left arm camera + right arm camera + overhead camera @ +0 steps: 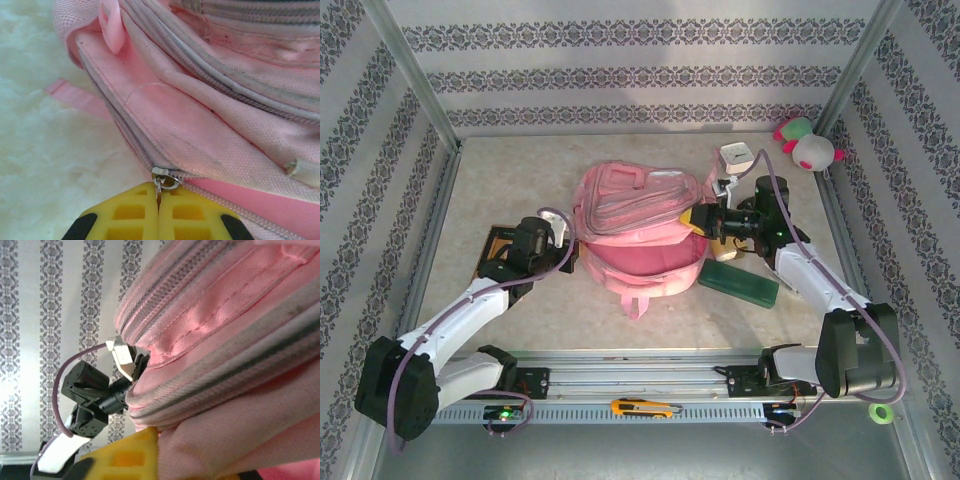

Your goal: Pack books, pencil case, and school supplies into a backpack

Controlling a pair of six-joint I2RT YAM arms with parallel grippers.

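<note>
Closed yellow fingers of the left gripper (pixel 159 197) pinched the zipper pull (pixel 162 179) of the backpack (pixel 635 225), lying mid-table between both arms. On its side the right gripper (pixel 700 220) touched fabric; how open it was, I could not tell.

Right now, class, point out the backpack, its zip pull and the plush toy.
backpack (pixel 640 240): top view, middle of its pink front.
zip pull (pixel 164 179): left wrist view, its metal slider.
plush toy (pixel 810 148): top view, its white body.
</note>
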